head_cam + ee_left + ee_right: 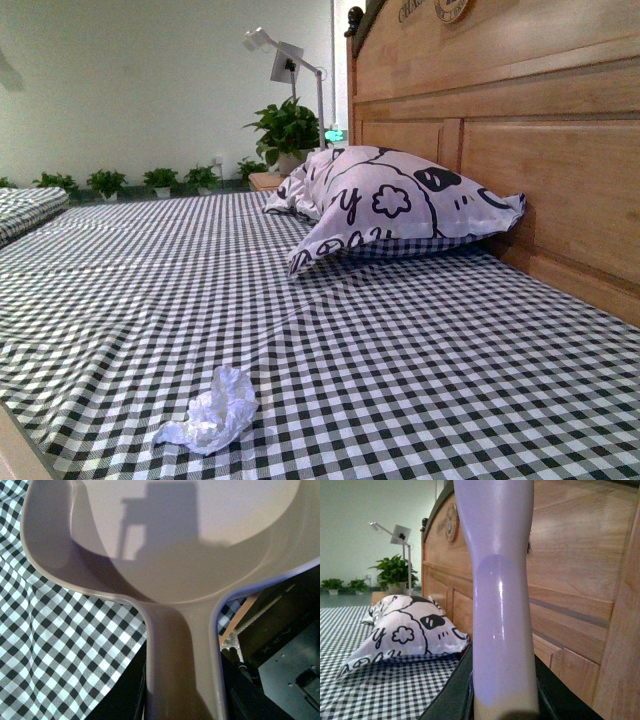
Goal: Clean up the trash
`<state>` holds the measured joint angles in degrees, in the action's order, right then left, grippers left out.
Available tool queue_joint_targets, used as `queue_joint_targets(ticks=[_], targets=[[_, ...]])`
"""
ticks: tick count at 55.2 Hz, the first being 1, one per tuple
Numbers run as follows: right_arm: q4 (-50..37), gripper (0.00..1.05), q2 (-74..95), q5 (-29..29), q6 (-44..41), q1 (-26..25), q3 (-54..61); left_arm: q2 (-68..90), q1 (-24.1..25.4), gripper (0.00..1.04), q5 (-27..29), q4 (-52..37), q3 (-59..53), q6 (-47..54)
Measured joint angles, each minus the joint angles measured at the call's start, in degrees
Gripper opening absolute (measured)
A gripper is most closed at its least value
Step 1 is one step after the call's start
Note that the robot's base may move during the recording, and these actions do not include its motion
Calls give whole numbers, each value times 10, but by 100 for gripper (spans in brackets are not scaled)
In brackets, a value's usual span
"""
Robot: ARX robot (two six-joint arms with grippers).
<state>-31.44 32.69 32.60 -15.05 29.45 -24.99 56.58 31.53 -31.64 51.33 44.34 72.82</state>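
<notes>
The trash [212, 411], a small crumpled wad of white tissue, lies on the black-and-white checked sheet [430, 350] of the bed, close to the near edge and left of centre as seen from the robot's front. It touches nothing but the sheet. It is well apart from the white pillow [390, 205] with black cartoon print, which leans against the wooden headboard [540, 130] on the far right side of the bed. A potted plant [287, 128] and a white lamp [285, 60] stand beyond the pillow, at the end of the headboard. The left fingers [131, 692] show as dark parts on both sides of the handle of a grey-beige dustpan [190, 565] and are closed on it; the pan is empty, and checked sheet is visible beside it. The right fingers [452, 690] are closed in the same manner on a lavender handle [500, 595], which stands upright in front of the headboard. What the top end of this handle carries cannot be determined.
</notes>
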Motion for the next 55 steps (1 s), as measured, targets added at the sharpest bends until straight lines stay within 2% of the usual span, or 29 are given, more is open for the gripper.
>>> queue_joint_targets(ticks=[8, 40, 55], targets=[[0, 19, 0, 0, 0, 0, 0, 23, -2, 27, 1, -48, -6, -1], [0, 19, 0, 0, 0, 0, 0, 46, -27, 27, 12, -127, -66, 16], [0, 19, 0, 0, 0, 0, 0, 46, -30, 27, 16, -112, -71, 31]])
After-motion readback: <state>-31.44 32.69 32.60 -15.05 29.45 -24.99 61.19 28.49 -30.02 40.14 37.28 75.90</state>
